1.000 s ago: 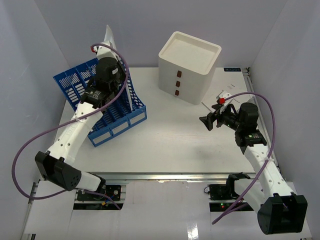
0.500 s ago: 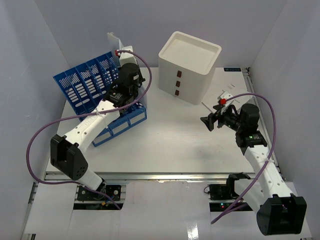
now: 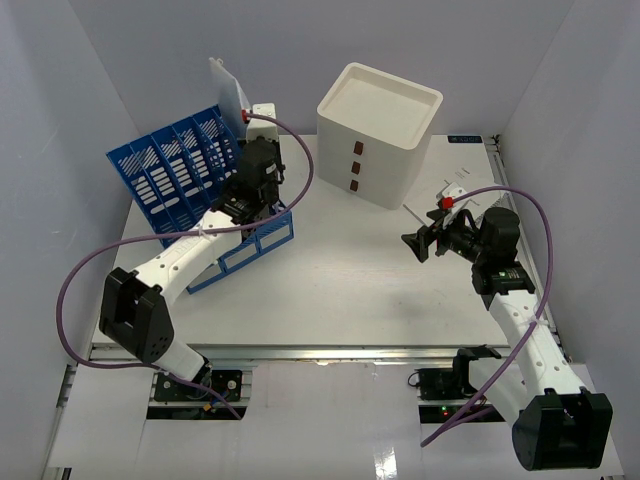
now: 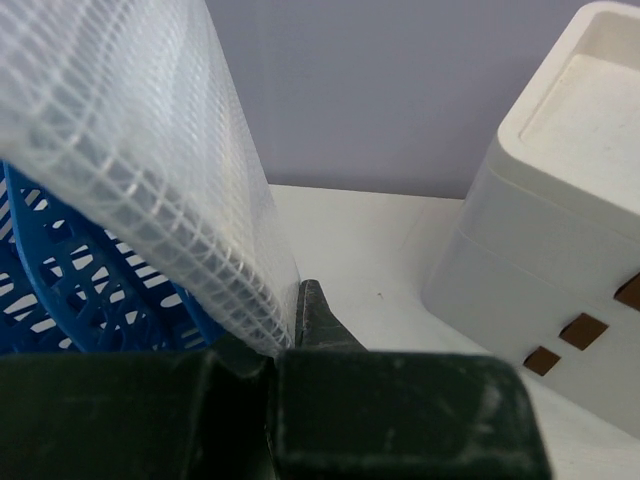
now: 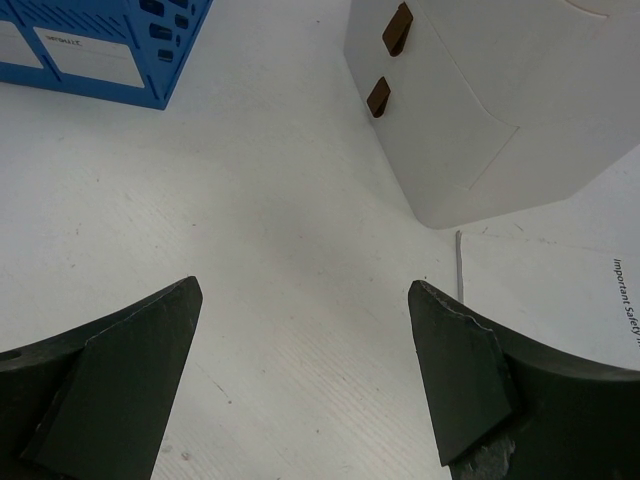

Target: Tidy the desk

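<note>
Our left arm stretches over the blue rack point(image 3: 165, 172), left gripper point(image 4: 290, 335) clamped on a mesh sleeve point(image 4: 150, 150); our right gripper point(image 5: 300, 370) hangs level, spread wide, empty; the desk point(image 3: 340, 272) lies beneath both.

Blue rack point(image 3: 180, 175), slotted in stripes and fronted with white labels point(image 3: 235, 256), on a white desk point(image 3: 330, 280) edged by a silver rail point(image 3: 350, 352). A clear sleeve point(image 4: 150, 170) shows a fine white grid; the cream box point(image 3: 380, 130) carries three brown pulls point(image 3: 354, 166); purple cables point(image 3: 62, 300) loop off white arms point(image 3: 170, 262).
</note>
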Controlling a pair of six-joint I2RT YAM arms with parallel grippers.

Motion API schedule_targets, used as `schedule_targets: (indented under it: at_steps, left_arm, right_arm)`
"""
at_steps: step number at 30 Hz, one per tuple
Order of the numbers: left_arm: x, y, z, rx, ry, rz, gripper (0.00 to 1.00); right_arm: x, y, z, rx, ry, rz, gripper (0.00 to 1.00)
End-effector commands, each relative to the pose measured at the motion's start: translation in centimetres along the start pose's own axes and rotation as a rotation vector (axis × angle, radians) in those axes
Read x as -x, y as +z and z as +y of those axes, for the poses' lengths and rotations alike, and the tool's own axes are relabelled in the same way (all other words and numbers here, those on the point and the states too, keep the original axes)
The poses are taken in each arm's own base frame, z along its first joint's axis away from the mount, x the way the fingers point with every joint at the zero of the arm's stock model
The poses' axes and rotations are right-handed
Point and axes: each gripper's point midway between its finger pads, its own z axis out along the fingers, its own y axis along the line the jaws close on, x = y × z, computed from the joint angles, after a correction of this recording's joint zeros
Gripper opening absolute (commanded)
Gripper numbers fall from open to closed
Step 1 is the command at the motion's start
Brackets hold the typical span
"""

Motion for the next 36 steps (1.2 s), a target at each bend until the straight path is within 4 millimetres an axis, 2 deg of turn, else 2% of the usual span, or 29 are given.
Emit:
schedule_targets:
  at_steps: [1,6,7,10,11,14,17,21,22,24,26,31,32,34,36]
  left_arm:
    - [3.7,-1.0,1.6,0.018,0.008,-0.106,0.00]
    - [1.7,-1.0,1.3,0.006,-0.007,-0.067,0.00]
    - [1.3,-1.1,1.2,0.000,-0.011,-0.057,0.03]
    - [-0.5,-1.7,0.5,-0.046,-0.068,0.007,0.41]
    - [-0.7,-2.0,0.3,-0.057,-0.090,0.024,0.59]
    - [-0.9,-3.2,-1.3,-0.167,-0.134,0.066,0.83]
    - [-1.0,-5.4,-2.7,-0.312,-0.155,0.090,0.97]
    - [0.3,-9.7,-4.9,-0.582,-0.151,0.064,0.98]
    - [1.3,-11.8,-5.7,-0.690,-0.153,0.043,0.98]
    - [1.1,-14.2,-6.1,-0.792,-0.175,0.048,0.98]
    - [1.8,-17.1,-6.4,-0.902,-0.218,0.036,0.98]
    - [-1.3,-21.2,-6.4,-1.016,-0.345,0.142,0.98]
    - [-2.7,-21.5,-6.3,-1.023,-0.356,0.170,0.98]
    - [-4.5,-22.3,-5.8,-1.013,-0.404,0.206,0.98]
    - [-5.3,-22.7,-5.6,-1.010,-0.422,0.219,0.98]
  right_arm:
    - [0.4,0.2,0.0,0.012,-0.016,-0.030,0.90]
    - [0.1,0.2,-0.3,0.006,-0.018,-0.024,0.90]
    - [0.1,0.2,-0.3,0.004,-0.016,-0.023,0.90]
    - [-0.3,0.0,-1.0,-0.018,-0.005,-0.011,0.90]
    - [-0.5,-0.1,-1.5,-0.038,0.006,-0.002,0.90]
    - [-1.3,-0.2,-3.6,-0.134,0.091,0.040,0.90]
    - [-2.9,-0.9,-7.1,-0.319,0.219,0.107,0.90]
    - [-6.4,-1.8,-10.7,-0.571,0.395,0.204,0.91]
    - [-7.1,-1.8,-11.3,-0.617,0.441,0.217,0.92]
    - [-8.1,-2.7,-13.1,-0.747,0.475,0.244,0.92]
    - [-8.8,-3.2,-14.4,-0.833,0.516,0.254,0.92]
    - [-11.4,-3.2,-17.2,-0.938,0.696,0.267,0.98]
    - [-12.2,-3.0,-17.5,-0.948,0.720,0.284,0.99]
    - [-12.5,-2.8,-18.6,-0.977,0.764,0.276,0.96]
    - [-13.3,-2.1,-18.9,-0.972,0.800,0.287,0.95]
